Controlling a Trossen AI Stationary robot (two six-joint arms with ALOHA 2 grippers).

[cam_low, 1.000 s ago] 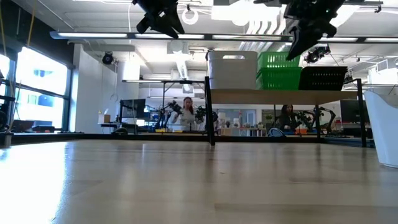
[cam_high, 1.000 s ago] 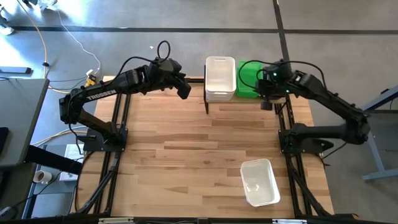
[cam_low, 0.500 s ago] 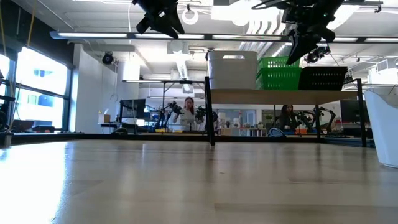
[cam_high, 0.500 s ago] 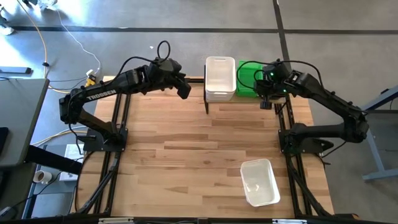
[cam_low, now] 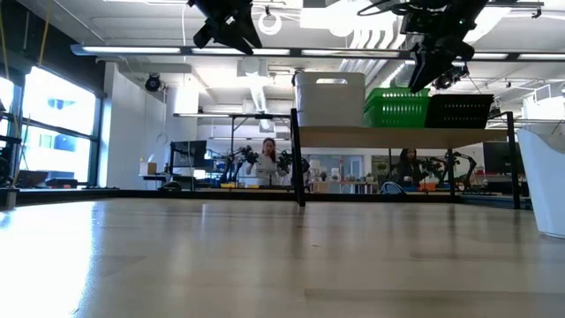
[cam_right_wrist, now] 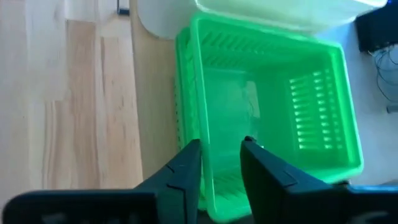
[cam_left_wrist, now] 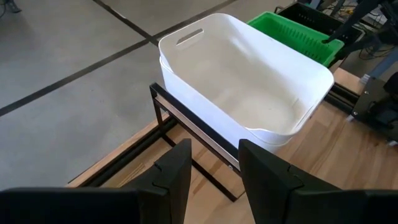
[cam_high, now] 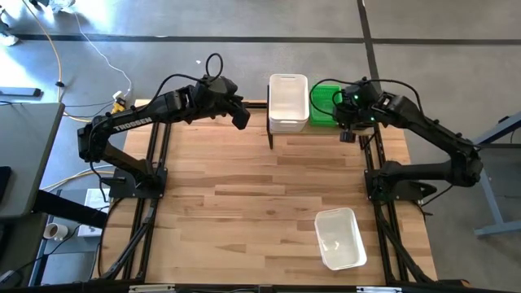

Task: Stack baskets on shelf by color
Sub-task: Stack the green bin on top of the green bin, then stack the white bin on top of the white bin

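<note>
Since a second ago the right gripper (cam_high: 348,130) has let its fingers part above the near wall of the green basket stack (cam_high: 324,103), and in the low view that stack now sits lower on the shelf (cam_low: 402,135), its top basket dropped down into the ones beneath; the left arm has not shifted. In the right wrist view the two fingers stand apart on either side of the green rim, holding nothing, which I read as a release just finished. On the shelf the colours run in a row: the white stack (cam_high: 288,102) at the left end, the green stack just beside it, the black baskets (cam_low: 459,110) past the green toward the right end. One white basket (cam_high: 339,238) lies well apart from the shelf on the tabletop (cam_high: 244,195), near the right arm's base, so the white stack probably lacks it. The left gripper (cam_high: 242,119) hangs beside the shelf's left end, its fingers apart and empty. Room is tight at the shelf: green nearly touches white, so the right fingers should rise straight up off the rim before swinging away. Toward the loose white basket the tabletop is open.
</note>
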